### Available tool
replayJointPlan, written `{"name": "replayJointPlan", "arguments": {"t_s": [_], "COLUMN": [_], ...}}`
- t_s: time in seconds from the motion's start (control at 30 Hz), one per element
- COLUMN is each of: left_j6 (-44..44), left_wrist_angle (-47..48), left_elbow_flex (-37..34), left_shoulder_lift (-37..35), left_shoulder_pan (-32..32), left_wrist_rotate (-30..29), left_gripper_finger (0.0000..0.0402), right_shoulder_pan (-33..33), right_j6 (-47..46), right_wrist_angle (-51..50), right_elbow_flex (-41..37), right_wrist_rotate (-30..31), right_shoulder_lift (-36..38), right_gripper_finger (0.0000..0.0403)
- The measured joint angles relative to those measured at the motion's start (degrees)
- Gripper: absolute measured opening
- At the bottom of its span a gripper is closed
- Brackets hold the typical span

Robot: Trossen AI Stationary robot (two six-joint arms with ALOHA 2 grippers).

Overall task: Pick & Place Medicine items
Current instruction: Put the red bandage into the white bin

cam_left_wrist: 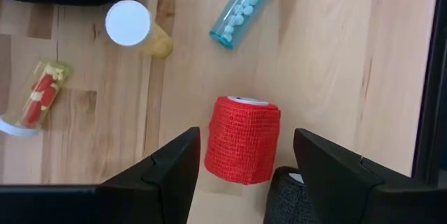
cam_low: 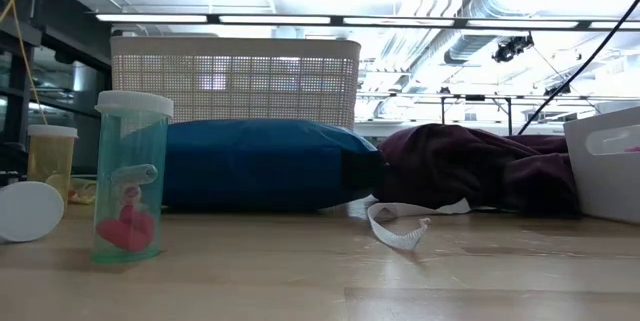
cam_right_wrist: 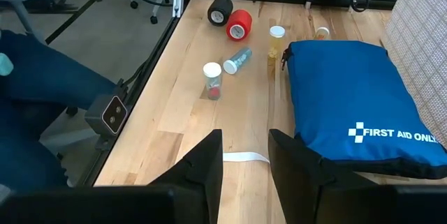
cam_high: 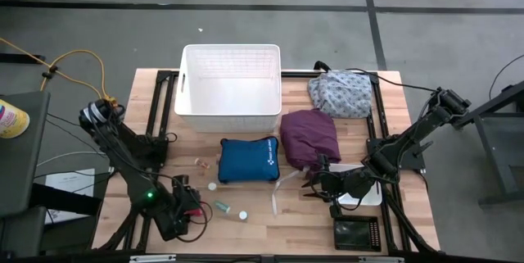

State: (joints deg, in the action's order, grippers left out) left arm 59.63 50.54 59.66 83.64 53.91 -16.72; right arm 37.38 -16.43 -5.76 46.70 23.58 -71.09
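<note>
In the left wrist view, my left gripper [cam_left_wrist: 244,144] is open over the table's near left. Its fingers stand on either side of a red bandage roll [cam_left_wrist: 243,140] without touching it. The roll lies on its side, with a black roll [cam_left_wrist: 288,197] next to it. Beyond them are a teal vial of white pills [cam_left_wrist: 246,8] lying flat, a white-capped yellow vial [cam_left_wrist: 133,25] and a vial with red contents [cam_left_wrist: 40,98]. A greenish vial [cam_low: 130,176] stands upright on the table. My right gripper [cam_right_wrist: 246,147] is open above a white strap [cam_right_wrist: 244,158], beside the blue pouch [cam_right_wrist: 349,105].
A white basket [cam_high: 231,87] sits at the far edge, with the blue pouch [cam_high: 248,160] in front of it. Purple [cam_high: 309,136] and floral [cam_high: 340,95] bundles lie to its right. A black device [cam_high: 356,232] lies at the near right corner.
</note>
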Motion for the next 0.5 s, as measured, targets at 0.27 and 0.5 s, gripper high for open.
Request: {"name": "replayJointPlan", "arguments": {"t_s": [0.27, 0.5], "left_j6": [-1.17, -1.31], "left_wrist_angle": [-0.98, -2.14], "left_elbow_flex": [0.00, 0.00], "left_shoulder_lift": [2.11, 4.12], "left_shoulder_pan": [-1.36, -1.40], "left_wrist_rotate": [1.65, 3.14], "left_gripper_finger": [0.0220, 0.0220], "right_shoulder_pan": [0.01, 0.01], "right_j6": [0.00, 0.00], "right_wrist_angle": [0.00, 0.07], "right_elbow_flex": [0.00, 0.00], "right_wrist_rotate": [0.00, 0.00], "right_shoulder_lift": [0.00, 0.00], "right_gripper_finger": [0.0103, 0.0103]}}
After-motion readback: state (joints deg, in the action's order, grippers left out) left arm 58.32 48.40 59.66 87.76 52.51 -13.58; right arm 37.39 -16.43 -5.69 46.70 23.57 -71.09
